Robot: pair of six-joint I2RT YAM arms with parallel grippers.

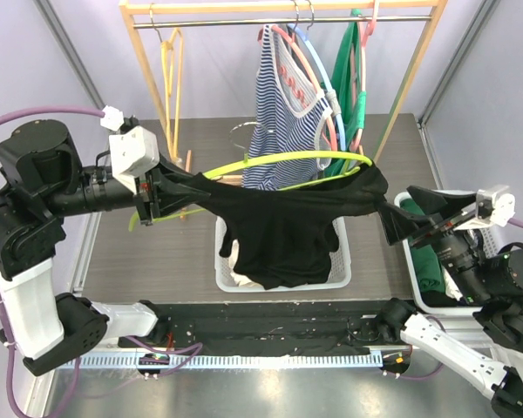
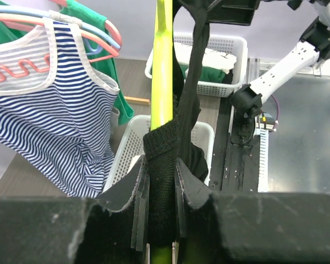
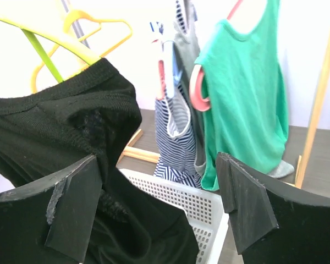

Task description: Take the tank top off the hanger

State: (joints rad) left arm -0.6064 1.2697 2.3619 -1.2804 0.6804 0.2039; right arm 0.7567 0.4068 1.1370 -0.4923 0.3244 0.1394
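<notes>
A black tank top hangs stretched across a yellow-green hanger held level above a white basket. My left gripper is shut on the hanger's left end and the tank top's strap; in the left wrist view the black strap and the hanger sit pinched between the fingers. My right gripper is open at the tank top's right shoulder. In the right wrist view the black fabric lies beside the left finger; nothing is gripped.
A wooden clothes rack at the back holds a striped tank top, a green tank top and empty yellow hangers. A second white basket with green cloth stands at the right.
</notes>
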